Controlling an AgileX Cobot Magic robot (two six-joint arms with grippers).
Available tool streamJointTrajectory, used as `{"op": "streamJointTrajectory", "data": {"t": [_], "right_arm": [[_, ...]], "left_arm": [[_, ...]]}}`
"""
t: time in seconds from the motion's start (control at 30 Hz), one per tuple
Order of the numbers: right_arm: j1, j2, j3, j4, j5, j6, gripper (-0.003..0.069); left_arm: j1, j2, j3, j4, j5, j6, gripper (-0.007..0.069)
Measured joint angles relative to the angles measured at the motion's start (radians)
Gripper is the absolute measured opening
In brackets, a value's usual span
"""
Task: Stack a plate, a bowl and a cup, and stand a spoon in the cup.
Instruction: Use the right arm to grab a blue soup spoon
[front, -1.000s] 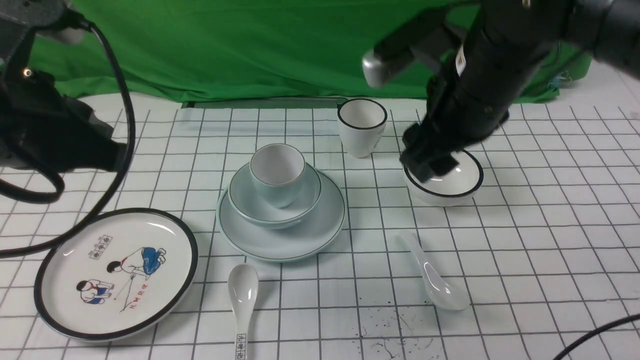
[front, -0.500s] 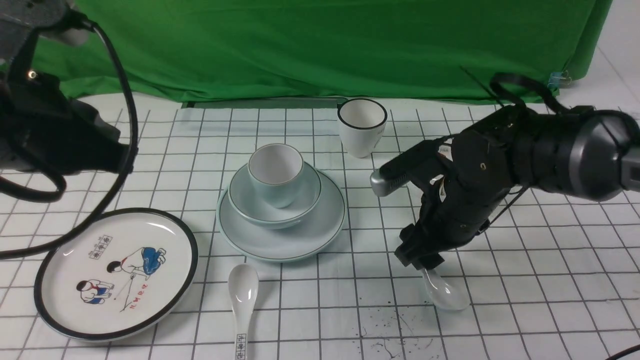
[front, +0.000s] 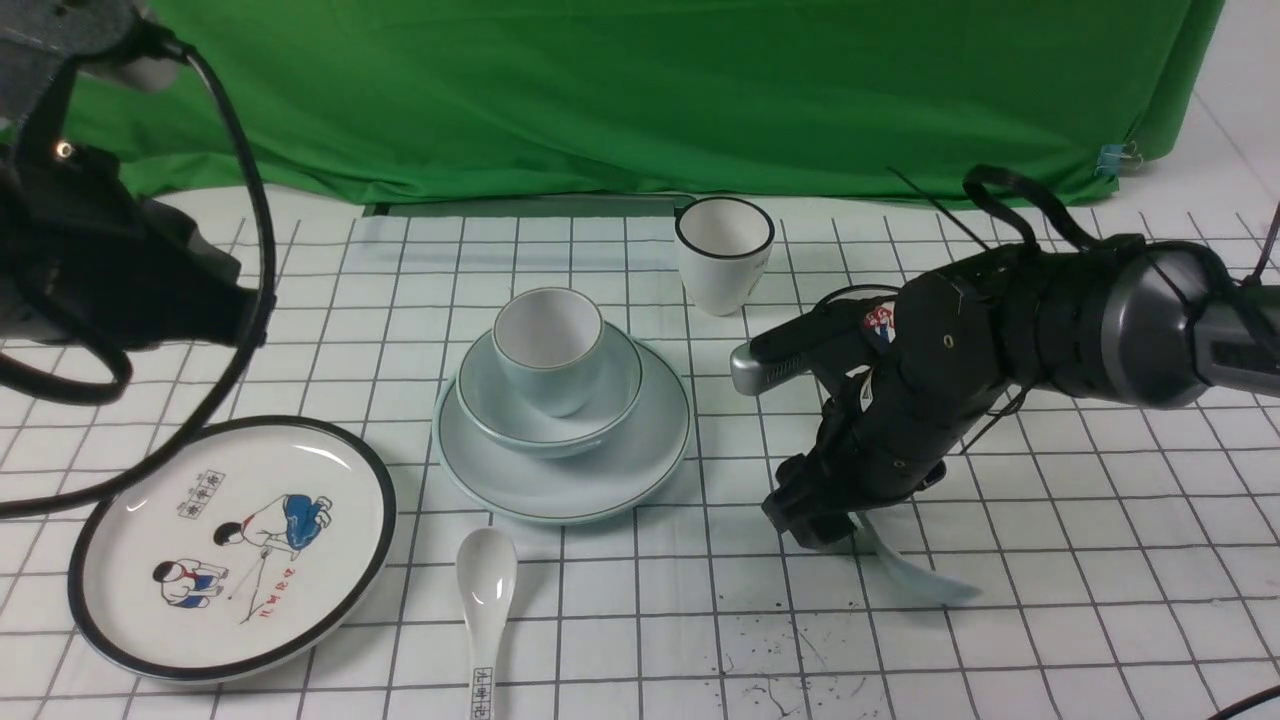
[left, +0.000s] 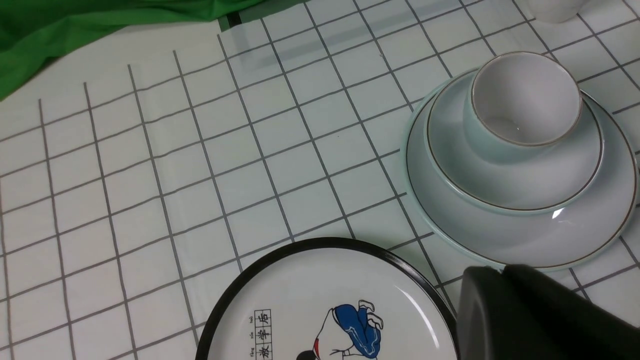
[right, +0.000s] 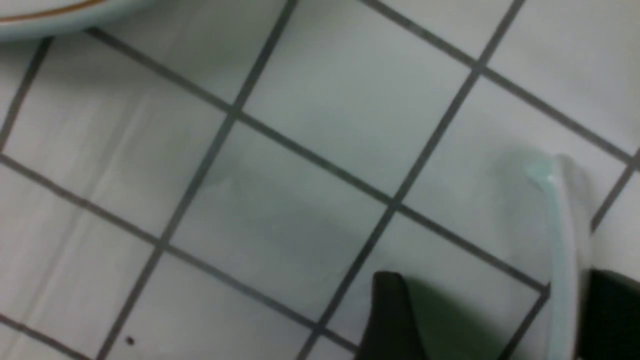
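Note:
The pale blue-green plate (front: 640, 470) lies mid-table with the bowl (front: 480, 405) on it and the cup (front: 548, 345) standing in the bowl; the left wrist view shows the same stack, plate (left: 590, 235), bowl (left: 500, 185) and cup (left: 525, 100). The plain white spoon (front: 915, 572) lies right of the stack, tipped up on its edge. My right gripper (front: 820, 528) is down at its handle end. In the right wrist view this gripper (right: 500, 320) is open, with the spoon handle (right: 562, 240) between the fingers, close against one. My left gripper (left: 500, 274) hovers shut high over the far left of the table.
A black-rimmed plate with cartoon children (front: 230, 545) lies front left. A white spoon with black characters (front: 485, 600) lies beside it. A taller black-rimmed white cup (front: 723, 255) stands behind the stack. Green cloth (front: 600, 90) closes the back. The left arm (front: 100, 280) hangs at far left.
My right arm has dropped from above the black-rimmed bowl down to the plain spoon's handle. The spoon has tipped from lying flat onto its edge. The left arm has not moved.

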Motion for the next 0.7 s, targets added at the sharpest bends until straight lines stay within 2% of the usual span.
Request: {"op": "streamJointTrajectory", "data": {"t": [0.1,0.2,0.3,0.4,0.7], "right_arm": [[0.0,0.0,0.0,0.0,0.002,0.0,0.0403],[0.0,0.0,0.0,0.0,0.006,0.0,0.0281],[0.0,0.0,0.0,0.0,0.01,-0.008,0.02],[0.0,0.0,0.0,0.0,0.012,-0.029,0.0165],[0.0,-0.1,-0.022,0.004,0.034,-0.075,0.0165]], "left_arm": [[0.0,0.0,0.0,0.0,0.0,0.003,-0.0028],[0.0,0.0,0.0,0.0,0.0,0.009,-0.0028],[0.0,0.0,0.0,0.0,0.0,0.011,-0.0028],[0.0,0.0,0.0,0.0,0.001,0.015,-0.0028],[0.0,0.0,0.0,0.0,0.007,0.018,-0.0028]]}}
